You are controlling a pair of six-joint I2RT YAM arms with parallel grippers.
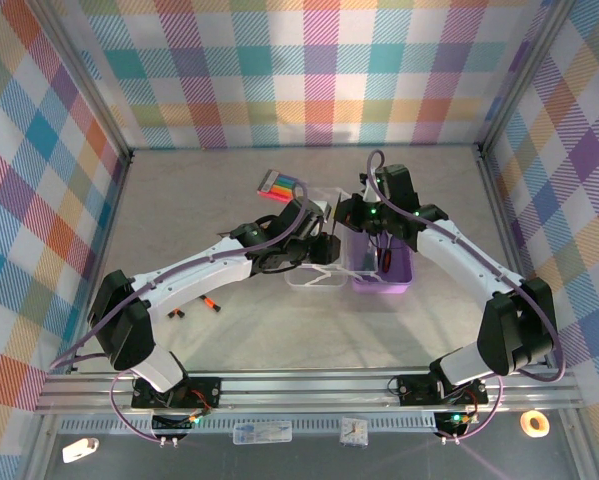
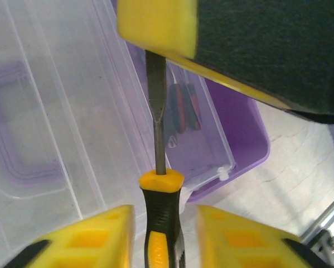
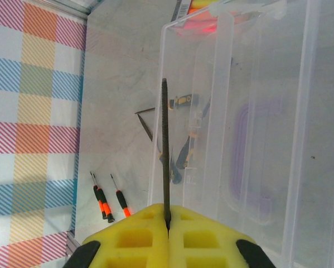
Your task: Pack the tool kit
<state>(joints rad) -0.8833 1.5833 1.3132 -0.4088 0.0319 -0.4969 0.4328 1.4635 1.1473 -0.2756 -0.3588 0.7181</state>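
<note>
The tool kit lies open mid-table, its purple base (image 1: pixel 384 278) beside its clear lid (image 1: pixel 312 277). A file (image 2: pixel 162 206) with a black-and-yellow handle hangs over the lid (image 2: pixel 61 111). My left gripper (image 2: pixel 161 226) is open, with a gap on each side of the handle. The metal shaft (image 2: pixel 157 111) runs up under a yellow pad (image 2: pixel 155 28) of my right gripper (image 3: pixel 168 216), which is shut on the thin dark shaft (image 3: pixel 165 151). A red-and-black tool (image 2: pixel 186 106) lies in the base (image 2: pixel 239 128). Small black-and-orange screwdrivers (image 3: pixel 102 201) lie on the table left of the lid (image 3: pixel 267 139).
A flat pack of rainbow markers (image 1: pixel 279 185) lies behind the lid at the far left. The small screwdrivers (image 1: pixel 194 308) rest near the left arm's forearm. Checked walls close in three sides, and a metal rail (image 1: pixel 309 385) runs along the near edge.
</note>
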